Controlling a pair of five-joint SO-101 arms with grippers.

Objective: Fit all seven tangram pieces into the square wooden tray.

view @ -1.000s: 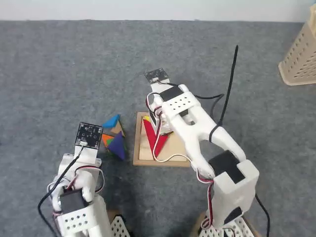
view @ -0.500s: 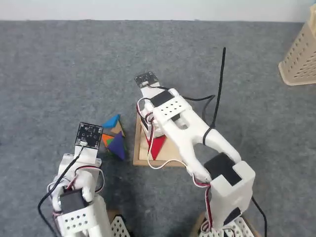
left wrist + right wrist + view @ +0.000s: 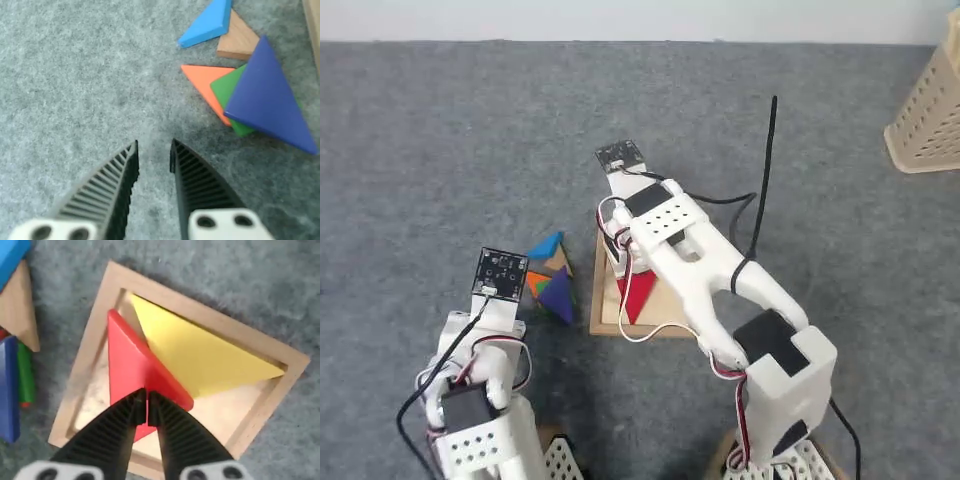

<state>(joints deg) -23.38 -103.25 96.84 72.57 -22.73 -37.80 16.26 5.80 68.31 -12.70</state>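
Right pincer (image 3: 147,393) shifted left, closed, tips on red triangle (image 3: 125,360) | left pincer (image 3: 154,145) narrowly apart | grey carpet (image 3: 440,130), beige basket (image 3: 930,110)

The high camera looks steeply down from behind the two arms' bases, far enough off to take in the grey mat (image 3: 440,150), the tray (image 3: 596,295) and the loose pieces (image 3: 552,280) beside it. Each wrist camera sits close behind its own gripper and faces down along it: the left gripper (image 3: 152,147) over mat near those pieces (image 3: 260,95), the right gripper (image 3: 146,392), closed with its tips on a red triangle (image 3: 125,360), over the tray (image 3: 89,342) (those same pieces (image 3: 15,310) show at that view's edge).
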